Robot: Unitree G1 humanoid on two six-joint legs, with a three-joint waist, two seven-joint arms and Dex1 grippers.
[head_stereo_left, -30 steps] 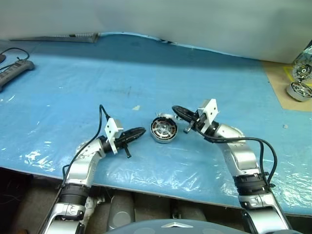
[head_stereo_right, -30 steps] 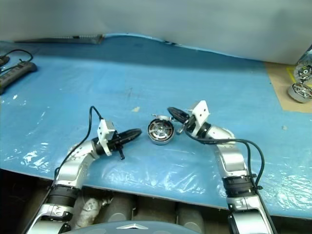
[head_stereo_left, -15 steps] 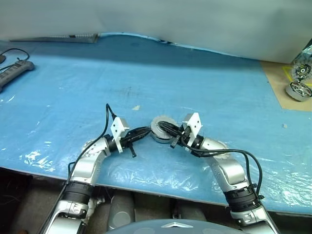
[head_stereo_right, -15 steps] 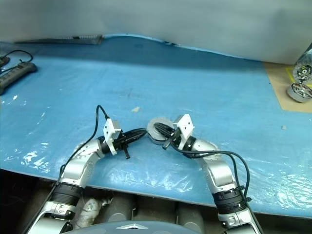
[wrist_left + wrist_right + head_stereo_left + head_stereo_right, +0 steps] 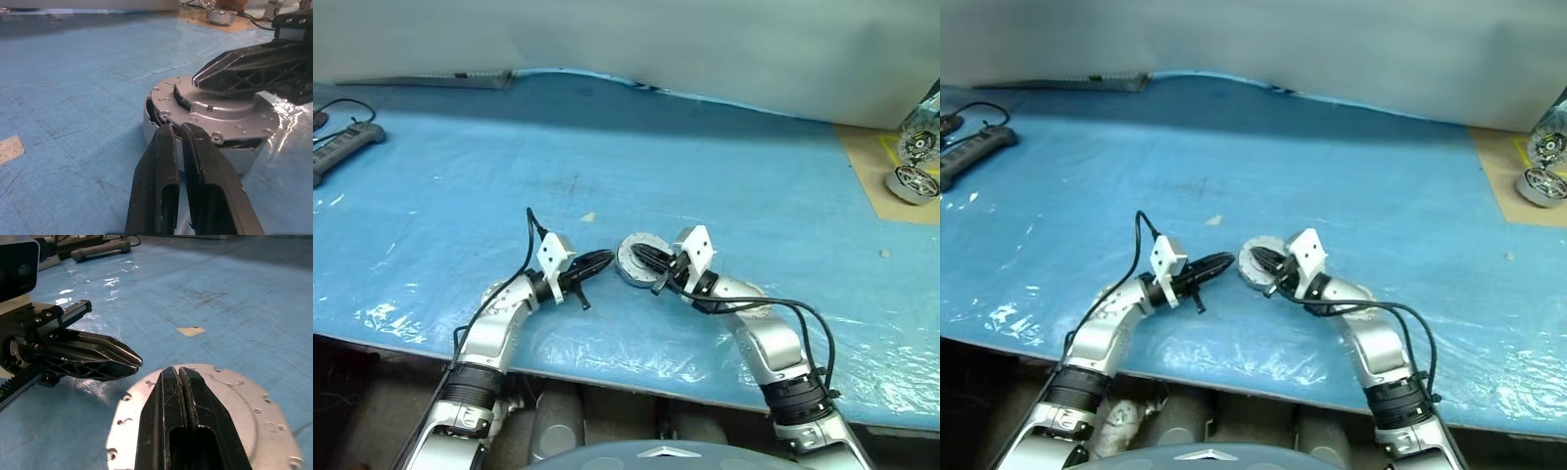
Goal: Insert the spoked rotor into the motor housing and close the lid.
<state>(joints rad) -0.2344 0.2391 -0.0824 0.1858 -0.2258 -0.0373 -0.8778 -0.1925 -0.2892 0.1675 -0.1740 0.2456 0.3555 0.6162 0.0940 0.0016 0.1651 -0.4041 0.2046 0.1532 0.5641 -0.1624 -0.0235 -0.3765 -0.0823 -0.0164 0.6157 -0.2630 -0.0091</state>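
Now the motor housing (image 5: 636,264) sits near the front edge of the blue-covered bench (image 5: 724,166), with the lid (image 5: 215,110) lying plain grey face up on top of it. On that lid rests the right pincer (image 5: 180,374), its two black fingers pressed together and gripping nothing. Just beside the housing's side wall, the left pincer (image 5: 177,131) points at it, its fingers nearly together with only a thin slit between them, also holding nothing.
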